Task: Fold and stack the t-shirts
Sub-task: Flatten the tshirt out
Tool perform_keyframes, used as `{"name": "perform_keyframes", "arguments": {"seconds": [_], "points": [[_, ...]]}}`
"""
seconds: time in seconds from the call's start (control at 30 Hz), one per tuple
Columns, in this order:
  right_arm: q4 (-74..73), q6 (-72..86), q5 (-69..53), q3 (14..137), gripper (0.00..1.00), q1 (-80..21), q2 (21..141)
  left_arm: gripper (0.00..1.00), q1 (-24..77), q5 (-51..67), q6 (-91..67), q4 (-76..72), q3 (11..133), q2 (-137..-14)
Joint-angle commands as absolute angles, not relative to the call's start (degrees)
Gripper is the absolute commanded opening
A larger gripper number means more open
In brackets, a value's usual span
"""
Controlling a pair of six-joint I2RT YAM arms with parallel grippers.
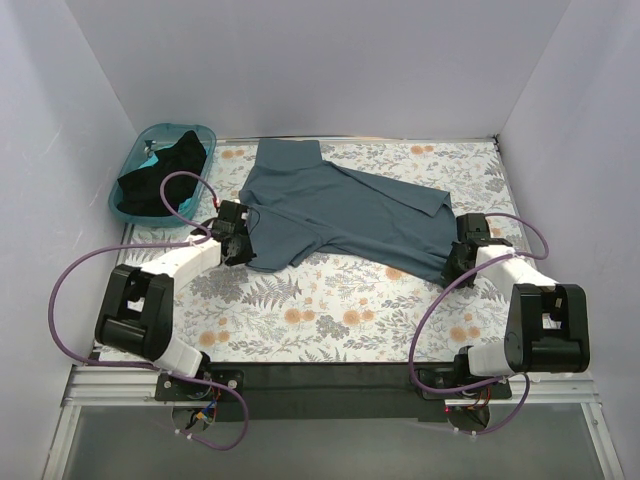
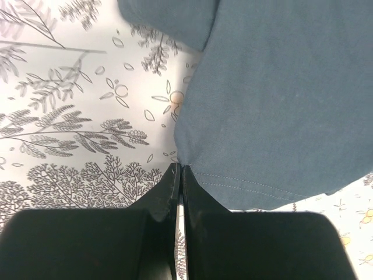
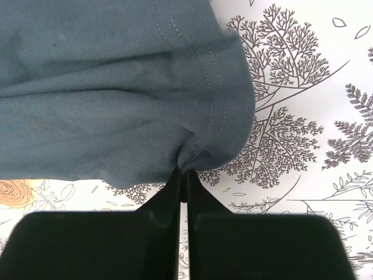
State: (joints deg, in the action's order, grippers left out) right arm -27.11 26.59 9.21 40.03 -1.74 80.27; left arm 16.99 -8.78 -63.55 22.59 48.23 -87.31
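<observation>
A slate blue-grey t-shirt (image 1: 345, 210) lies spread across the middle of the floral table. My left gripper (image 1: 240, 250) is shut on its near-left hem corner; in the left wrist view the fingertips pinch the stitched corner (image 2: 182, 166) of the shirt (image 2: 274, 105). My right gripper (image 1: 452, 268) is shut on the shirt's near-right edge; in the right wrist view the fingertips bunch the hemmed cloth (image 3: 187, 169) of the shirt (image 3: 116, 87). A black t-shirt (image 1: 165, 175) lies crumpled in the teal basket.
The teal plastic basket (image 1: 125, 170) stands at the back left against the wall. White walls close in the table on three sides. The floral table cover (image 1: 330, 310) shows in front of the shirt.
</observation>
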Motion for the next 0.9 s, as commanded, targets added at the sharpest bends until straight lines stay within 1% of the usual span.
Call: {"name": "perform_keyframes", "arguments": {"seconds": [0.0,0.1,0.27,0.3,0.47,0.5,0.6,0.87], "points": [[-25.8,25.7,8.7,38.5,0.01,-1.9,83.0,0.00,16.0,-12.3,-64.2,20.6,48.4,-82.8],[-27.7,24.9,8.2,42.4,0.01,-1.9,79.5,0.00,14.4,-12.4,-65.0,21.4,51.6,-81.2],[-32.7,21.5,10.3,55.4,0.01,-1.9,74.7,0.00,14.1,-15.3,-65.0,26.0,60.5,-79.4],[-33.3,21.1,10.6,57.8,0.01,-1.9,74.2,0.00,14.1,-15.8,-64.9,26.8,64.4,-78.5],[-35.3,18.7,12.4,70.5,0.01,-1.8,69.7,0.00,14.0,-18.8,-64.4,30.1,76.6,-74.8],[-35.3,17.8,12.0,71.7,0.01,-1.8,68.9,0.00,14.0,-18.9,-64.5,30.9,79.9,-72.9],[-35.2,16.3,10.6,75.9,0.01,-1.8,64.9,0.00,14.0,-18.5,-64.7,31.7,83.7,-69.2],[-32.6,9.4,6.9,84.5,0.01,-1.8,51.6,0.00,14.0,-16.9,-62.1,34.6,94.6,-54.2]]}}
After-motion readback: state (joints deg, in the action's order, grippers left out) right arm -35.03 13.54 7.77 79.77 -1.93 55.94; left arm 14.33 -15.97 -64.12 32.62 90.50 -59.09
